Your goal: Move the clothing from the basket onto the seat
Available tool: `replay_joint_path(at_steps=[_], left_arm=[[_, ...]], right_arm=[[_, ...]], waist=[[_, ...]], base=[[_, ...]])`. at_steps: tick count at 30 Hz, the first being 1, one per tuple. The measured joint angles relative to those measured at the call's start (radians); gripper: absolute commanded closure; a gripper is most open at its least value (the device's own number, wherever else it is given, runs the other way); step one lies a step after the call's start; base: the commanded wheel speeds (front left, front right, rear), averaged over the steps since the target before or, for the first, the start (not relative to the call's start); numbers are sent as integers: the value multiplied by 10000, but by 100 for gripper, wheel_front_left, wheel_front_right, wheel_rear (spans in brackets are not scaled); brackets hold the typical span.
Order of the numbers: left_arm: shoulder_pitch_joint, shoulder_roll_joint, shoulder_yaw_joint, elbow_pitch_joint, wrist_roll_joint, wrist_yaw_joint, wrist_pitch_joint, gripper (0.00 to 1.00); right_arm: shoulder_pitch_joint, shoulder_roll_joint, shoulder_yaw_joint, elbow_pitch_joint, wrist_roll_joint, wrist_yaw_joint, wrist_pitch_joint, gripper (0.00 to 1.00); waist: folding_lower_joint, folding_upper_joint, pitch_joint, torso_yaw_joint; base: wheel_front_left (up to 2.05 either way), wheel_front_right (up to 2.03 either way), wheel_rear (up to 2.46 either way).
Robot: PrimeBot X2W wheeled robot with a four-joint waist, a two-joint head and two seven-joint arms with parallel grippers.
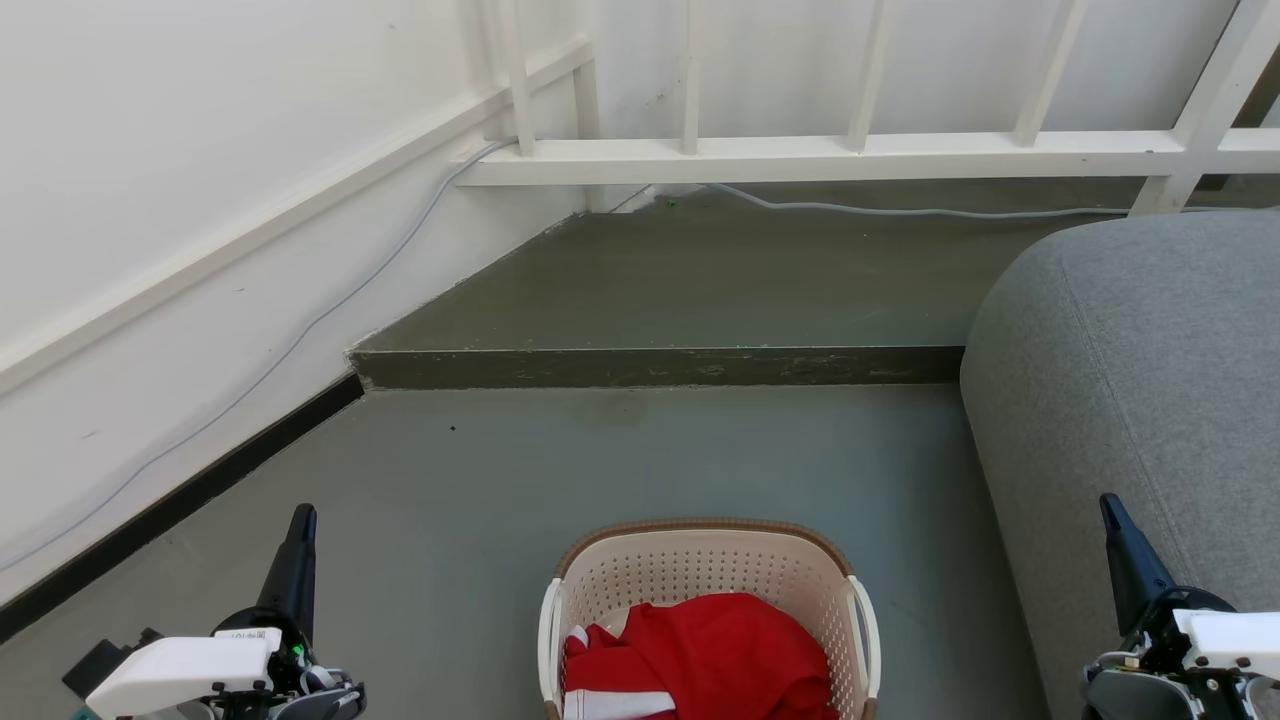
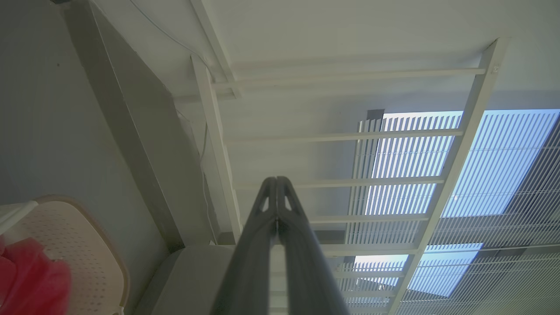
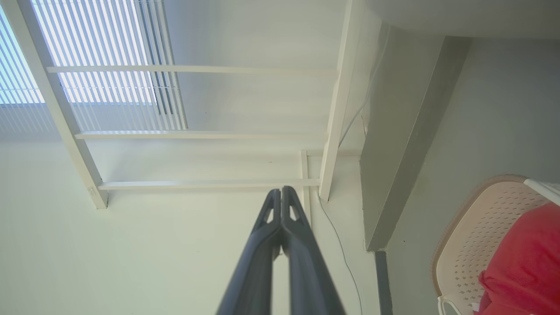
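my left pincer [image 1: 302, 522] rests pinched shut and empty at lower left; between my arms the bright red soft clothing [image 1: 712, 648] lies in the cream perforated plastic basket [image 1: 700, 527]; the large grey fabric seat [image 1: 1130, 380] stands right, by my shut, empty right pincer [image 1: 1112, 510]; i judge the first pick not begun; next, open one pincer and dip in.

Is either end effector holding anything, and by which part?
Nothing is held. The left end effector and right end effector are both shut and empty; the clothing lies in the basket.
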Motion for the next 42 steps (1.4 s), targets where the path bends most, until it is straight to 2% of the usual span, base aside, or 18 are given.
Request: replay_joint_path(at_steps=[3,4,12,27,42], left_arm=[[0,2,0,0,0,0,0,100],[39,-19,-6,69,2,2,-2,0],[792,-286,-63,798,0,13,-10,0],[666,-226,-472,790,167,12,-499,0],[446,-190,-667,959,1871,12,-941,0]], right_arm=[[0,0,0,0,0,0,0,100],[25,15,13,71,-6,-2,-2,0],[654,326,107,750,-6,-31,-2,0],[593,77,508,662,-316,-33,-270,0],[198,-531,1476,784,-1218,-33,-859,0]], waist=[[0,0,0,0],[0,0,0,0],[0,0,29,-3],[3,0,-114,-24],[2,0,-144,-48]], base=[[0,0,0],[0,0,0],[0,0,0],[0,0,0],[0,0,0]])
